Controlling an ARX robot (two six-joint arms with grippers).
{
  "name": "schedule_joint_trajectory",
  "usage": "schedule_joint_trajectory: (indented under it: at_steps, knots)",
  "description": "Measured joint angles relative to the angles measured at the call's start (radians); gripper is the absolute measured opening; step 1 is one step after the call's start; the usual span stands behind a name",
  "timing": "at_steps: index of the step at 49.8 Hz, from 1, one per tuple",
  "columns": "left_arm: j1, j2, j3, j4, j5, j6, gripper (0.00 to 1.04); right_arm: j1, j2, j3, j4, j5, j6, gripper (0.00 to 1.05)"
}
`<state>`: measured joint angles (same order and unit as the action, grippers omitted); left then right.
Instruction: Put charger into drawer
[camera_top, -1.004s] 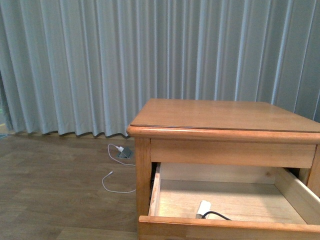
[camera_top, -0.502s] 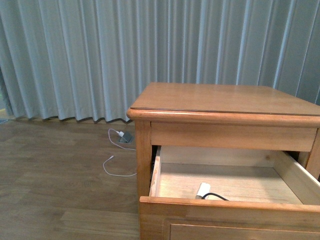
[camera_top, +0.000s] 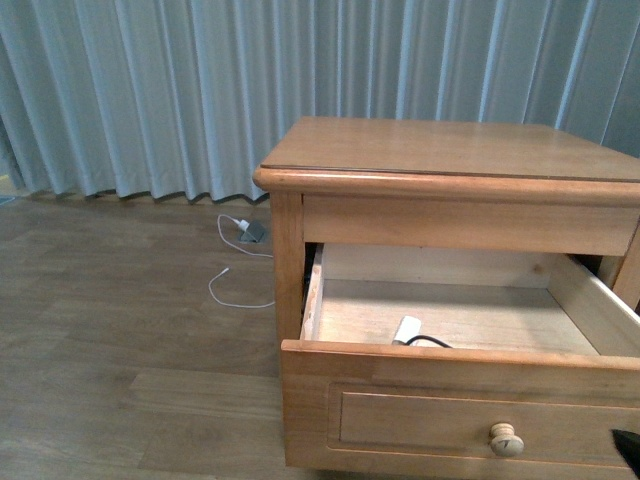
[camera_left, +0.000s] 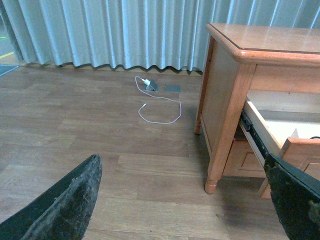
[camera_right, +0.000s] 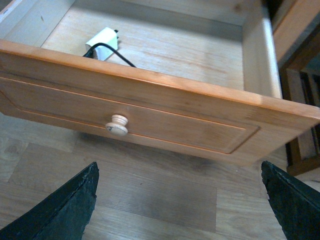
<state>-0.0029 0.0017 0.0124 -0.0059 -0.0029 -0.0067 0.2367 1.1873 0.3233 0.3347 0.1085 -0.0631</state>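
Note:
The drawer (camera_top: 460, 412) of the honey-coloured nightstand stands pulled out, its pale knob (camera_top: 506, 439) on the front panel. Inside lies the charger (camera_top: 407, 329), a small white plug block with a black cable running from it; the right wrist view shows the charger (camera_right: 102, 40) near the drawer's (camera_right: 150, 115) front wall. My right gripper (camera_right: 180, 205) is open over the floor in front of the drawer, below the knob (camera_right: 116, 125). My left gripper (camera_left: 185, 200) is open over the floor beside the nightstand's leg, holding nothing. Only a dark tip of an arm shows at the front view's lower right corner.
The nightstand top (camera_top: 440, 150) is bare. A thin white cable with a grey adapter (camera_top: 240, 262) lies on the wood floor by the grey curtain (camera_top: 150, 90). A lower drawer front (camera_left: 245, 160) shows under the open one.
The front view has tilted down: the nightstand sits higher in frame, and the drawer's front panel and knob have come into view. The charger lies where it was.

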Motion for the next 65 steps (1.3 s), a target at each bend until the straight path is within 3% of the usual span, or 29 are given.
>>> schedule_joint_trajectory:
  at_steps: [25, 45, 65]
  knots:
    - [0.000, 0.000, 0.000, 0.000, 0.000, 0.000, 0.99, 0.071, 0.513, 0.285, 0.151, 0.022, 0.060, 0.97]
    - [0.000, 0.000, 0.000, 0.000, 0.000, 0.000, 0.99, 0.000, 0.778, 0.547, 0.254, 0.110, 0.179, 0.97]
    - [0.000, 0.000, 0.000, 0.000, 0.000, 0.000, 0.99, -0.050, 0.969, 0.798, 0.244, 0.194, 0.229, 0.97]
